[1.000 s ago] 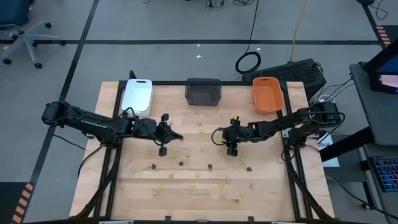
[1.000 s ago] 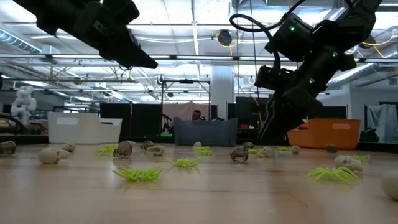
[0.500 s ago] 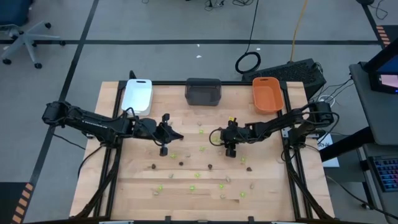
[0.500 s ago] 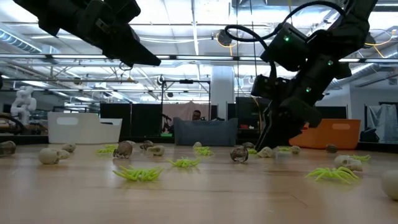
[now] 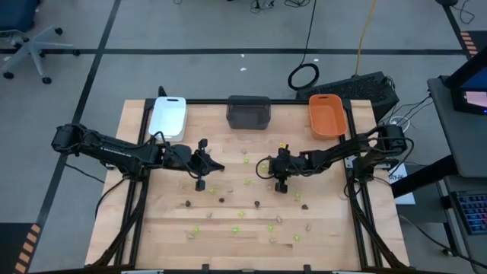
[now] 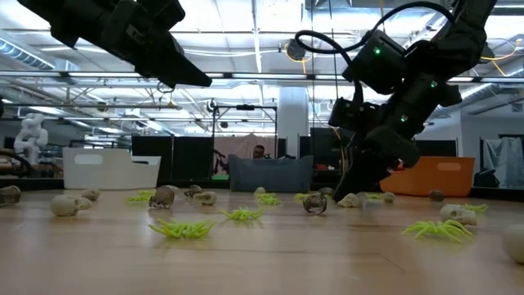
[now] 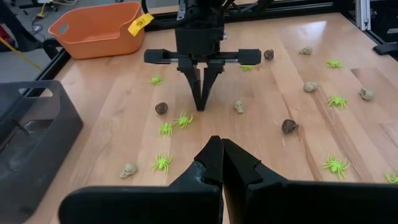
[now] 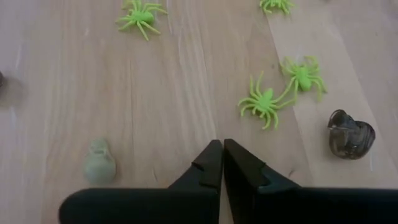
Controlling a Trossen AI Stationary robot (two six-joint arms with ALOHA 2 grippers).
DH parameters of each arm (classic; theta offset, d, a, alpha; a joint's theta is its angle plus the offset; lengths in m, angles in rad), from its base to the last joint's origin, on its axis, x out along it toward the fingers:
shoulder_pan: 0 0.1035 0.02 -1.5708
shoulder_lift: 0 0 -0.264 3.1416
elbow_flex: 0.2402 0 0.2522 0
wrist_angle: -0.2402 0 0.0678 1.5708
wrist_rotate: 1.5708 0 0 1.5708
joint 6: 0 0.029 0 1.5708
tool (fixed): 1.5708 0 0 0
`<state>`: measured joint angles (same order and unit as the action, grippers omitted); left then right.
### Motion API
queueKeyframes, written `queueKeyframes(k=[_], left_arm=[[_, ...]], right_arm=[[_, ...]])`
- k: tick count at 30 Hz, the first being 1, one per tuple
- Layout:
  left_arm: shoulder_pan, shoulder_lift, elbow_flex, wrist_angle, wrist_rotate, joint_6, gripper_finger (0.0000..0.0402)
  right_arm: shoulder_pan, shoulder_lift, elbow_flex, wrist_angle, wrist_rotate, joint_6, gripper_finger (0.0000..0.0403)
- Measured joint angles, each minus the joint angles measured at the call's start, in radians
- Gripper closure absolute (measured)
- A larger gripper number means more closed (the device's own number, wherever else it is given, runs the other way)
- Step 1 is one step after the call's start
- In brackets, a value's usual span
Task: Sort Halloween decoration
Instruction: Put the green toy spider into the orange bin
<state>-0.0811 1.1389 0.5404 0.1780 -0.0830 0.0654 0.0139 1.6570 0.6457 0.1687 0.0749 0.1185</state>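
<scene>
1. the halloween decoration (image 5: pixel 245 215) lies scattered over the wooden table (image 5: pixel 152 228): lime green spiders (image 8: pixel 265 102), pale skulls (image 8: pixel 99 163) and dark brown-black skulls (image 8: pixel 350 135), most of them in the middle and near half of the board.
2. the right gripper (image 5: pixel 281 185) is low over the table right of centre, its two fingers pressed together tip to tip; the right wrist view shows nothing between them, only bare wood past the tips.
3. near those tips lie two green spiders touching each other, a dark skull just beside them, and a pale skull on the other side.
4. the left gripper (image 5: pixel 199 184) hangs above the table left of centre, fingers also together and holding nothing.
5. at the far edge stand a white tray (image 5: pixel 167 116) on the left, a dark grey tray (image 5: pixel 249 112) in the middle and an orange tray (image 5: pixel 327 114) on the right.
6. whether the right fingertips touch the wood cannot be told; in the low view the right arm hides the pieces behind it, and what the trays hold is hard to make out.
</scene>
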Motion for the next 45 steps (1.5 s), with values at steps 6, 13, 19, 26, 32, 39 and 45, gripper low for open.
queueKeyframes(k=[6, 13, 19, 26, 32, 39, 45], left_arm=[[0.000, 0.000, 0.000, 0.000, 0.000, 0.000, 0.0402], [0.000, 0.000, 0.000, 0.000, 0.000, -0.001, 0.0402], [0.000, 0.000, 0.000, -0.002, 0.000, -0.001, 0.0402], [0.000, 0.000, 0.000, -0.001, 0.000, -0.001, 0.0402], [0.000, 0.000, 0.000, -0.002, 0.000, -0.003, 0.0402], [0.000, 0.000, 0.000, -0.003, 0.000, -0.005, 0.0402], [0.000, 0.000, 0.000, -0.003, 0.000, -0.006, 0.0402]], right_arm=[[0.001, -0.029, 0.000, 0.053, 0.025, 0.011, 0.0392], [0.032, -0.003, 0.036, 0.071, 0.144, -0.079, 0.0334], [0.045, 0.031, 0.043, 0.118, 0.232, -0.068, 0.0252], [0.036, 0.078, 0.044, 0.112, 0.209, -0.004, 0.0205], [0.027, 0.128, 0.047, 0.131, 0.187, 0.027, 0.0217], [0.027, 0.134, 0.047, 0.124, 0.181, 0.047, 0.0276], [0.028, 0.135, 0.047, 0.114, 0.174, 0.052, 0.0356]])
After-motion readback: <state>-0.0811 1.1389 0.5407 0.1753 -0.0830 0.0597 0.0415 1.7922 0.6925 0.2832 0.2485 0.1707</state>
